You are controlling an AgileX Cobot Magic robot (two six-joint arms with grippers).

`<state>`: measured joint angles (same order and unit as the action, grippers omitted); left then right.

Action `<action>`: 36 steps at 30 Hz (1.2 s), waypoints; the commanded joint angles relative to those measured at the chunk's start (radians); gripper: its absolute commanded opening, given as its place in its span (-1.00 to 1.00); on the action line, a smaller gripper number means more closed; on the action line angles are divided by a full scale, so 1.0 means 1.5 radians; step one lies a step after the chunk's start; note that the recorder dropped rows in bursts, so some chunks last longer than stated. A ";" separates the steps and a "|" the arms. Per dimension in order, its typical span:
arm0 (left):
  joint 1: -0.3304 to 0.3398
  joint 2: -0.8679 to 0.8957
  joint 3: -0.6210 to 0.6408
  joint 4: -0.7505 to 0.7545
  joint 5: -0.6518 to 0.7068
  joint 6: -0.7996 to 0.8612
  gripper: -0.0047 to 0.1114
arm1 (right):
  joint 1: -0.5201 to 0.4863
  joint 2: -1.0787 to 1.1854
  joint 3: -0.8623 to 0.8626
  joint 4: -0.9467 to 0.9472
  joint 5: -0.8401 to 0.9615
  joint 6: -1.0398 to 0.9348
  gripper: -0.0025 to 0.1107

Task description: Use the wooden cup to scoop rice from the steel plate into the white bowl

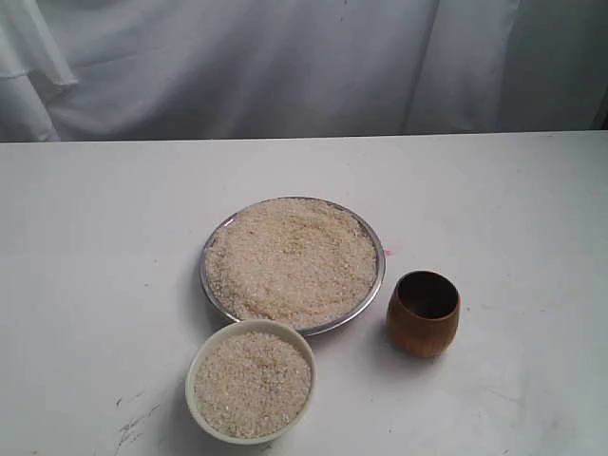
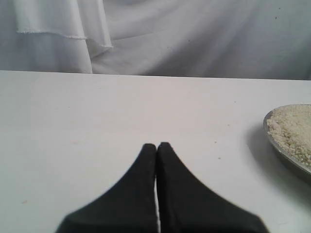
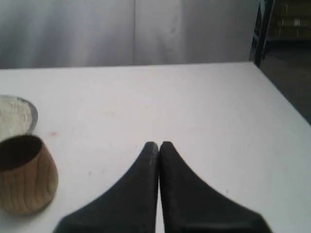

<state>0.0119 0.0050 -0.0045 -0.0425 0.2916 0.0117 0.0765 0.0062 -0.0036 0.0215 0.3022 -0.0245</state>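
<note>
The steel plate (image 1: 378,249) sits mid-table, heaped with rice (image 1: 290,258). Just in front of it stands the white bowl (image 1: 198,364), also holding rice. The wooden cup (image 1: 424,313) stands upright and apart to the plate's right; its inside looks dark. Neither arm shows in the exterior view. My left gripper (image 2: 156,144) is shut with nothing in it, over bare table, with the plate's edge (image 2: 286,160) off to one side. My right gripper (image 3: 159,143) is shut and empty too, with the wooden cup (image 3: 25,180) a short way beside it.
A white cloth (image 1: 285,66) hangs behind the table's far edge. The white table (image 1: 95,237) runs wide on both sides of the dishes. In the right wrist view the table's side edge (image 3: 282,102) drops to a dark floor.
</note>
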 commanded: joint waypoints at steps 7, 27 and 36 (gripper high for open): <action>-0.001 -0.003 0.003 0.000 -0.004 -0.002 -0.92 | -0.004 -0.004 0.002 0.044 -0.277 -0.002 -0.96; -0.001 -0.003 0.003 0.000 -0.004 -0.002 -0.92 | -0.004 0.297 -0.264 0.059 -0.602 -0.002 -0.96; -0.001 -0.003 0.003 0.000 -0.004 -0.002 -0.92 | -0.004 0.540 -0.337 -0.014 -0.656 0.076 -0.96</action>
<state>0.0119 0.0050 -0.0045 -0.0425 0.2916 0.0117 0.0765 0.7290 -0.4967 0.0404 -0.6538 0.0548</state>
